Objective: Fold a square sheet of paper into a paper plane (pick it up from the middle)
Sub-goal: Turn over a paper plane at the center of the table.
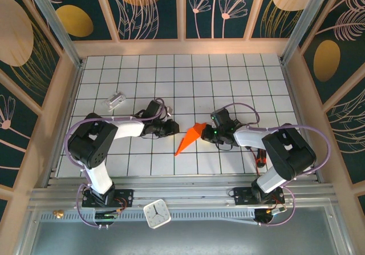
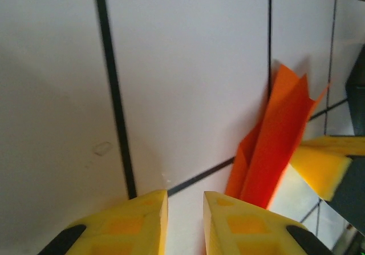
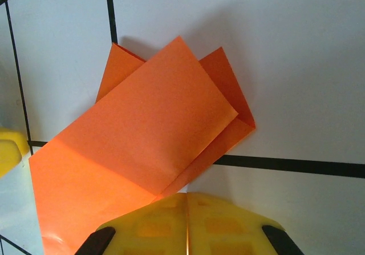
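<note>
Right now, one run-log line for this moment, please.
left gripper: narrowly open, empty, beside paper plane | right gripper: shut on paper plane | paper: folded narrow, pointed, not released

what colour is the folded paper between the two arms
Bright orange, plain. The paper plane shows best in the right wrist view.
</note>
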{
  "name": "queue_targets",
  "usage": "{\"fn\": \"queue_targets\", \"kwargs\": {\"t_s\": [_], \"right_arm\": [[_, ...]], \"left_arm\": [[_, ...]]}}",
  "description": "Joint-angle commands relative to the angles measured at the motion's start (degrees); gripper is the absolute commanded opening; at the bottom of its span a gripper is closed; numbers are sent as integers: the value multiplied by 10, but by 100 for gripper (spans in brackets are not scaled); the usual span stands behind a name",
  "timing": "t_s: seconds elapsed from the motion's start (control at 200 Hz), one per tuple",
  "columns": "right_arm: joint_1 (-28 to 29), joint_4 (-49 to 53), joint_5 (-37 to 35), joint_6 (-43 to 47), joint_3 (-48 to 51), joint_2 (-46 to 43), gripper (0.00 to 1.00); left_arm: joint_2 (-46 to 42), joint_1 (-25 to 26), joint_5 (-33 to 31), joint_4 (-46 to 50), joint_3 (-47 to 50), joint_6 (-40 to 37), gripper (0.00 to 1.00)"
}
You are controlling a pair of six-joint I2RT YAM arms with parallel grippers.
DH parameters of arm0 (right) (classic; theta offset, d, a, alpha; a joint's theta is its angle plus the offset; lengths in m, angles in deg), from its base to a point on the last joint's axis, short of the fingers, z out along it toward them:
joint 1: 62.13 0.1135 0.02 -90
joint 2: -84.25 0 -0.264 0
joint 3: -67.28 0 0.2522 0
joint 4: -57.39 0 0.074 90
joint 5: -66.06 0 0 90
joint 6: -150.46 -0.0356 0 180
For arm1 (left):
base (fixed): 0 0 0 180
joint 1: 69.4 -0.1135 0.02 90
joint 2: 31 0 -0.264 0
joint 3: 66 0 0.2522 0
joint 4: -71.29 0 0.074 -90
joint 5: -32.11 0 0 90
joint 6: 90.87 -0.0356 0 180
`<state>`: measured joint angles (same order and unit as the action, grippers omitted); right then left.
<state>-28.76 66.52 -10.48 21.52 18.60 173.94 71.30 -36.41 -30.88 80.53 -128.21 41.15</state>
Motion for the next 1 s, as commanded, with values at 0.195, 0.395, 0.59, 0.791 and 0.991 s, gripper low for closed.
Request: {"fn": "queue_targets", "kwargs": {"t_s": [0.195, 0.395, 0.59, 0.791, 0.991], "right_arm": [[8, -57, -24, -12, 1, 50, 8], [8, -63, -20, -12, 1, 50, 8], [9, -71, -14, -10, -4, 53, 8], [7, -110, 13, -9, -3, 60, 9], [-6, -144, 50, -7, -11, 74, 11]], "left_arm": [[31, 24, 80, -34, -28, -14, 21], [45, 33, 117, -53, -44, -10, 19], [47, 40, 132, -71, -42, -6, 20], [56, 52, 133, -73, -47, -4, 19], [47, 53, 105, -61, -46, -5, 9]]}}
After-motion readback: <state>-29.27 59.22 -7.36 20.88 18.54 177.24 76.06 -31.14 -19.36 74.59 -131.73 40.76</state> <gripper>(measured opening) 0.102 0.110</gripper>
